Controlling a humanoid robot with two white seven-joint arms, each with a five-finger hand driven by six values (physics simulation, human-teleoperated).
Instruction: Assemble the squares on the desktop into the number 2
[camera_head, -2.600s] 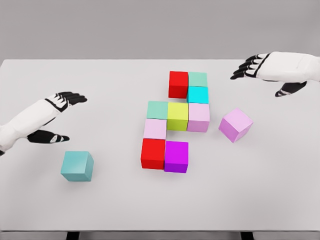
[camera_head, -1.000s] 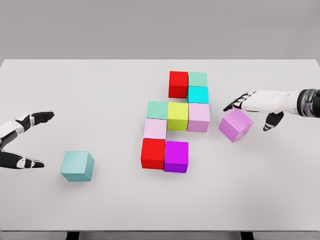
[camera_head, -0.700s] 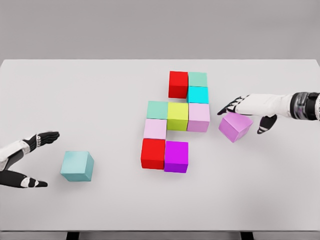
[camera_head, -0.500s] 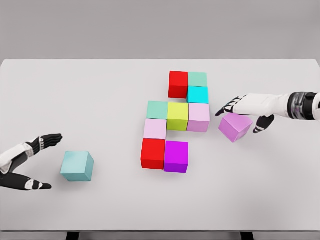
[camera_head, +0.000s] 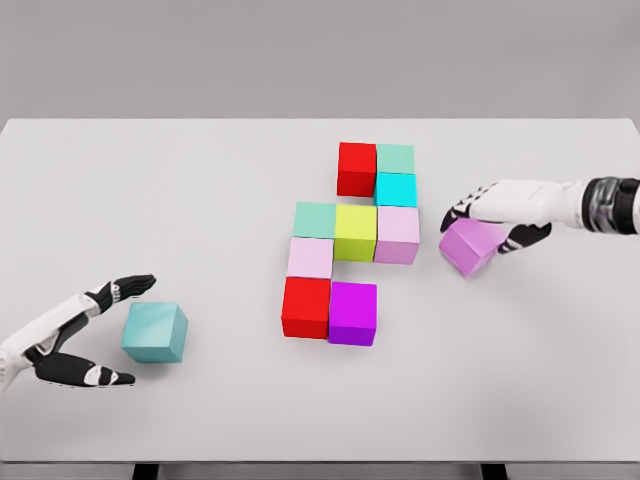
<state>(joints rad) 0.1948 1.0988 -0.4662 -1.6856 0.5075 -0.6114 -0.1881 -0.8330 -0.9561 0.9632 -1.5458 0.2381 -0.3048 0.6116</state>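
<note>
Head view shows the right robot hand (camera_head: 490, 215) draped over a violet cube (camera_head: 470, 246), its dark fingers (camera_head: 456, 210) curled over the far-left top edge and the thumb (camera_head: 527, 236) pressed at the cube's right side, so the hand is closed around that cube. The violet cube sits tilted, turned off-square to the others, on the white worktop (camera_head: 560, 360). Just to the left of this hand, with a narrow gap, lies the cluster of cubes. Nearest is a pale pink cube (camera_head: 398, 234), with a yellow-green cube (camera_head: 355, 232) and a mint cube (camera_head: 315, 220) touching in a row beyond it. Farther from the hand, toward the back, a cyan cube (camera_head: 396, 189) sits on the pale pink cube's far side, with a second mint cube (camera_head: 396, 158) behind it and a red cube (camera_head: 357, 168) beside that. Toward the front of the cluster are another pale pink cube (camera_head: 309, 258), a second red cube (camera_head: 307, 306) and a magenta cube (camera_head: 353, 313).

Well apart on the far side of the worktop, the left robot hand (camera_head: 85, 335) is spread wide, fingers and thumb parted, holding nothing. A teal cube (camera_head: 155, 332) stands just to its right, close to the fingertips; contact cannot be told.
</note>
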